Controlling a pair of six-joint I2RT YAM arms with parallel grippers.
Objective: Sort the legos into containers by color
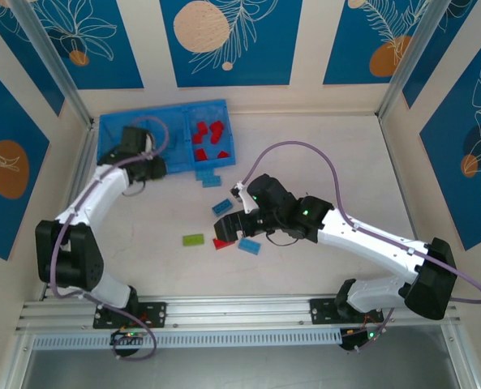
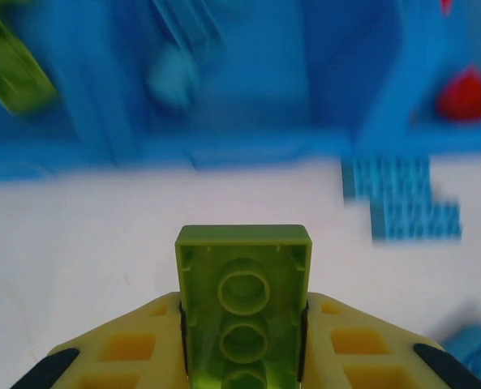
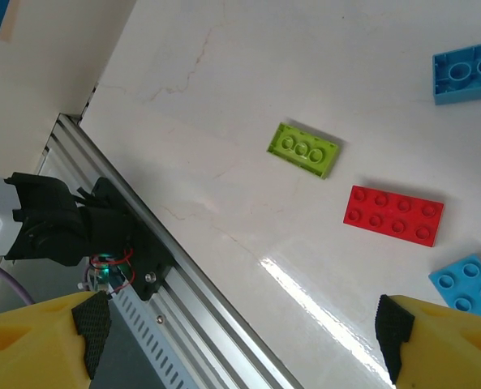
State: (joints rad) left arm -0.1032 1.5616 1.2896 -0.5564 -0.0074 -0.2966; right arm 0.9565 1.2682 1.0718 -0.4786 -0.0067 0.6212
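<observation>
The blue tray [image 1: 114, 130] lies at the far left corner of the bench [image 1: 329, 154], close to the left wall frame, with open surface only on its near and right sides. The left pincer [image 1: 147, 166] is at the tray's near wall, clamped shut on a lime brick [image 2: 242, 275] that is still short of that wall. Red bricks [image 1: 209, 134] sit in the tray's right compartment. Light blue bricks [image 1: 208, 177] lie just outside its near right corner.

Mid-bench, the right pincer [image 3: 240, 340] hangs with its jaws wide apart and nothing between them. Below it lie a green brick [image 3: 305, 150], a red brick [image 3: 394, 215] and a blue brick [image 3: 471, 284], each apart from the others. A metal rail [image 3: 191, 300] borders the near edge. The widest open stretch of bench lies to the right.
</observation>
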